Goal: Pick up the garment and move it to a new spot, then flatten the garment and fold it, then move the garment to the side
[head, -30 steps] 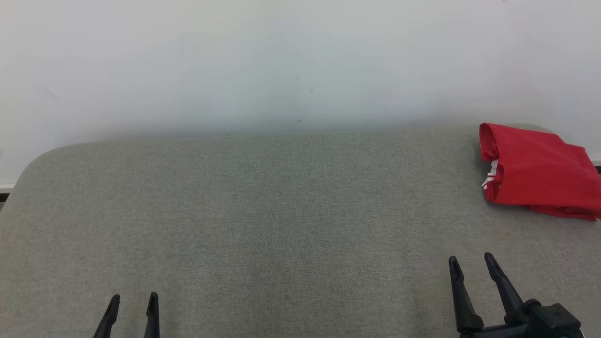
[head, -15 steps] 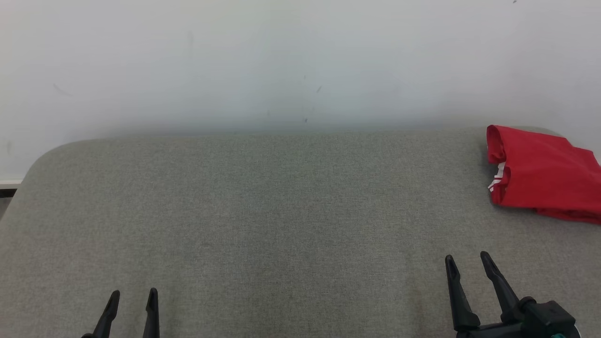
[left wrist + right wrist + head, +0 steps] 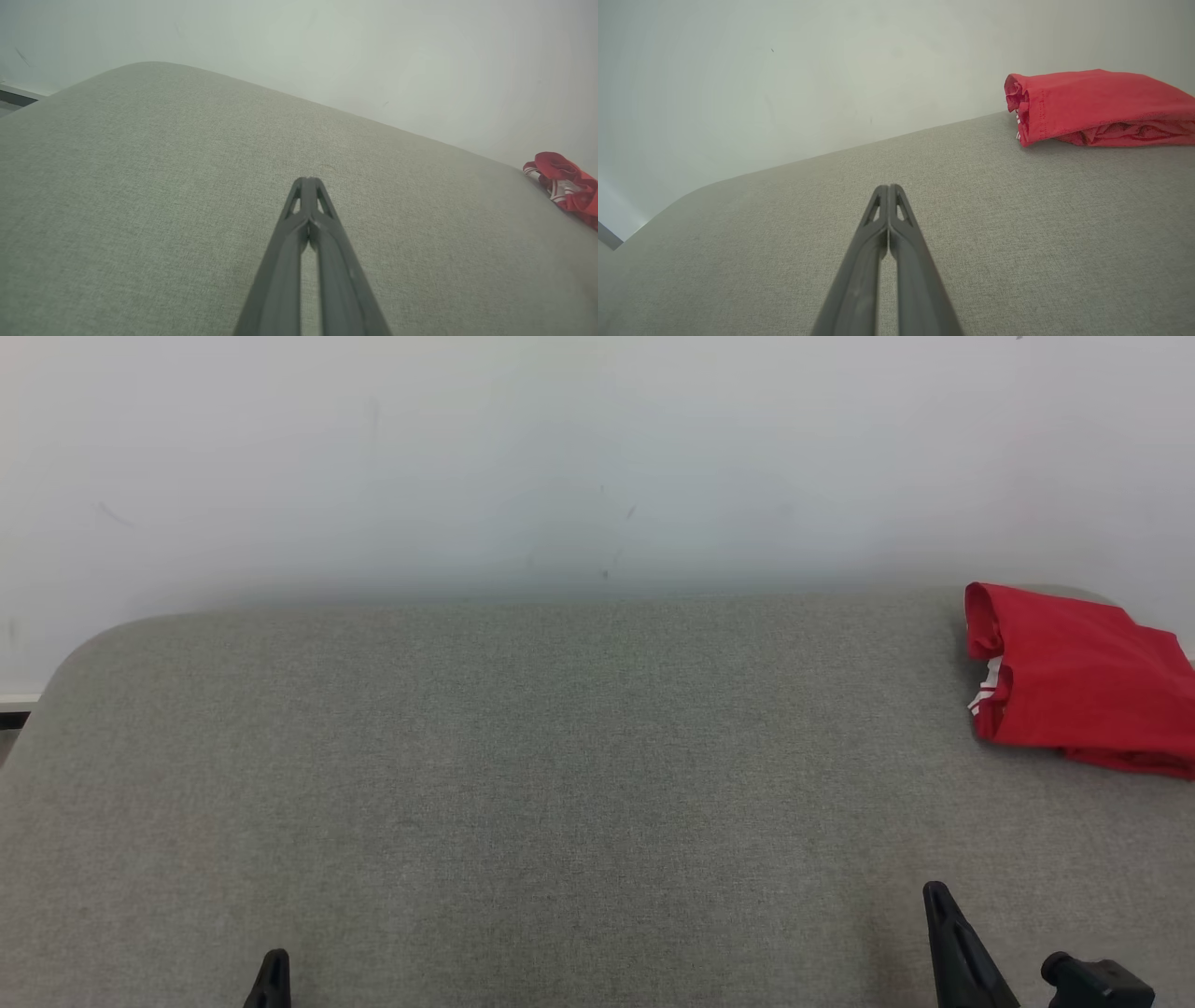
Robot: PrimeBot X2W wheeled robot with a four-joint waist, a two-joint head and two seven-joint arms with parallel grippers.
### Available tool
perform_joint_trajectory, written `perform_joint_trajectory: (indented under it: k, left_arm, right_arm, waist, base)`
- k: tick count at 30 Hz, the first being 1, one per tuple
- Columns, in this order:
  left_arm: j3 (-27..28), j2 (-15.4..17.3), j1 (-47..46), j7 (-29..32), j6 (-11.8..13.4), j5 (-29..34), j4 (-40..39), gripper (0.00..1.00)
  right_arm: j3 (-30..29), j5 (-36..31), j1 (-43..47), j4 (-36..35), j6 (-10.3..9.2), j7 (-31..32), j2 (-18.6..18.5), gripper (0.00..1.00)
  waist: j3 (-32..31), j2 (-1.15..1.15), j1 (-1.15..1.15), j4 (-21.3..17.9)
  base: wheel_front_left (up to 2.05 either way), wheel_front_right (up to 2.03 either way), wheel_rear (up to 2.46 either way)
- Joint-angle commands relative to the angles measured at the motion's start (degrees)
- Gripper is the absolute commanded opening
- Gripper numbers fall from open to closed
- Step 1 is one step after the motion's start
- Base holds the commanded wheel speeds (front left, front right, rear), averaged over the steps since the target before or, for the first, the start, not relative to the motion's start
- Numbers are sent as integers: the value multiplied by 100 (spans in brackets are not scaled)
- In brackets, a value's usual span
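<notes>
**Red garment, far right corner**

The red garment (image 3: 1074, 681), soft cloth folded into a thick pad with white stripes at its open end, lay on the far right corner of the grey woven surface (image 3: 560, 756), which was rounded at its corners. The left gripper (image 3: 307, 180) and right gripper (image 3: 888, 187) were each pinched closed on nothing, well apart from it.

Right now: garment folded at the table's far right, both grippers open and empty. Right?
No: both grippers are shut, not open. The wrist views show the left gripper and right gripper with fingertips touching. The rest holds: garment folded at the far right of the table, grippers empty.
</notes>
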Motion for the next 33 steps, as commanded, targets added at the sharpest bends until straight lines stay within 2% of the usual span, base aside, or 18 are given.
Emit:
perform_joint_trajectory:
  k: [1,18,33]
  left_arm:
    - [35,23,-179,41,0,-219,-79,0]
    - [106,-36,-419,461,1,-1808,-47,0]
    - [158,-78,-588,760,1,-2896,-16,0]
  right_arm:
    - [-46,233,-155,-78,-1,44,-3,0]
    - [-236,1836,-365,-13,-3,427,42,0]
    - [-382,2928,-504,32,-4,705,85,0]
  waist:
    - [3,0,0,-1]
    - [46,0,0,-22]
    - [81,0,0,-39]
  base:
    - [0,0,0]
    - [0,0,0]
    - [0,0,0]
